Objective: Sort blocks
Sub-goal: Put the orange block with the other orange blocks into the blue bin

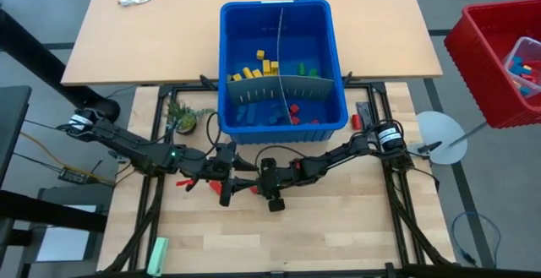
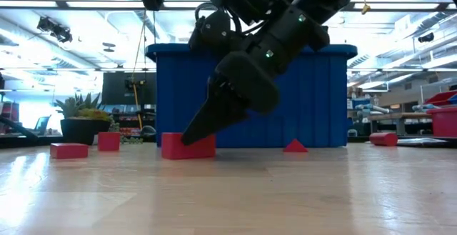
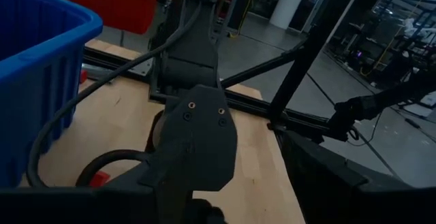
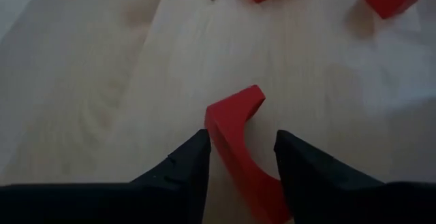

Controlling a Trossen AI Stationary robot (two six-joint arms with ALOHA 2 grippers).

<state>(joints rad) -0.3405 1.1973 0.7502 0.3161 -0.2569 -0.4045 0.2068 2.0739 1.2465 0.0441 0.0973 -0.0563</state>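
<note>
Jaws astride curved red block (image 4: 240,149)

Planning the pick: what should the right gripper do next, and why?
Probably close. The right gripper is down at the table, its fingers open either side of a red block, not yet clamping it.

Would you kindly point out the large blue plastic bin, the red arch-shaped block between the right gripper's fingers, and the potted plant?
large blue plastic bin (image 1: 340,62): high view, right wall.
red arch-shaped block (image 4: 235,118): right wrist view, upper end.
potted plant (image 1: 183,119): high view, foliage.
</note>
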